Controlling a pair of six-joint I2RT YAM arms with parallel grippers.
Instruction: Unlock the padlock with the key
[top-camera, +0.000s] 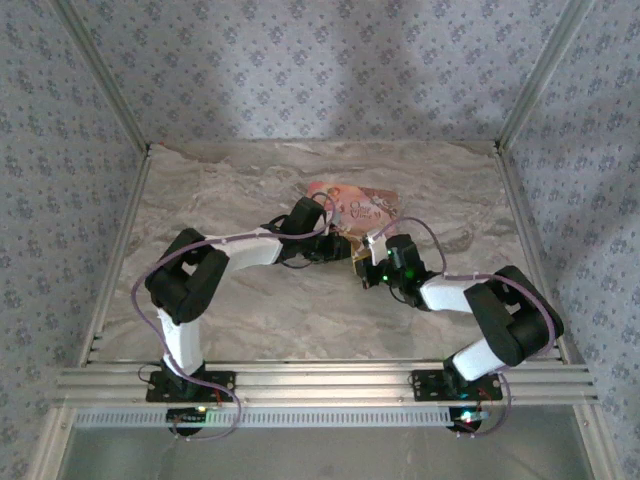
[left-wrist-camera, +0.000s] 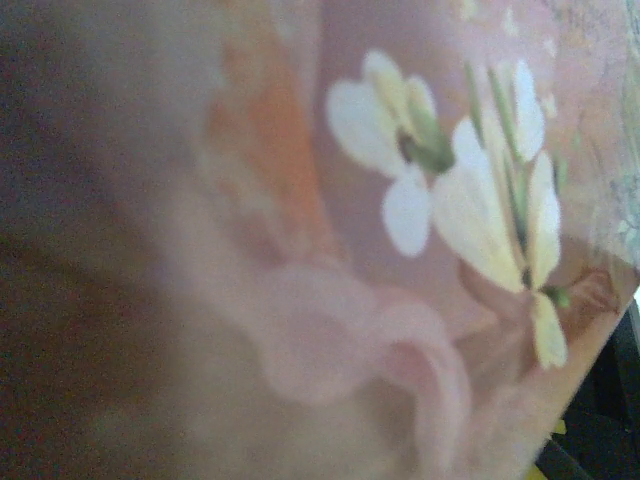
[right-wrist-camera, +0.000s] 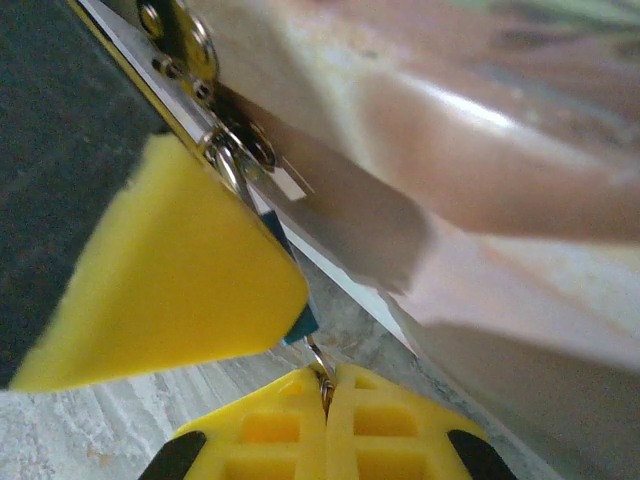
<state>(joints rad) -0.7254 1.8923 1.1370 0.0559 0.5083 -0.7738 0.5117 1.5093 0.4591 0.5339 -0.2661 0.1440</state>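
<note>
Overhead: two arms bent inward over a marbled table (top-camera: 250, 320), meeting at near edge of a flat pink illustrated box (top-camera: 360, 205) approx mid-table. L gripper (top-camera: 332, 246) up against box's near-left edge; R gripper (top-camera: 364, 263) just beside it, aimed at same spot. From R wrist cam: yellow R fingers (right-wrist-camera: 270, 430) pressed together, clamped on the key (right-wrist-camera: 319, 362), a thin silvery sliver poking out from btwn the tips. Key tip touching underside of the padlock (right-wrist-camera: 300, 322); can't tell how far in, if at all. Padlock tiny, teal, hooked by silver shackle (right-wrist-camera: 228, 165) through a metal latch (right-wrist-camera: 250, 145) on box's edge, w/ marbled tabletop close below. Mostly hidden behind big yellow pad of a L finger (right-wrist-camera: 170, 290), touching or right in front of padlock. Other L finger hidden, so can't tell whether L fingers apart or clamped on anything. From L wrist cam: blurred, very close look at box lid, pink w/ white flowers and green stems.
</note>
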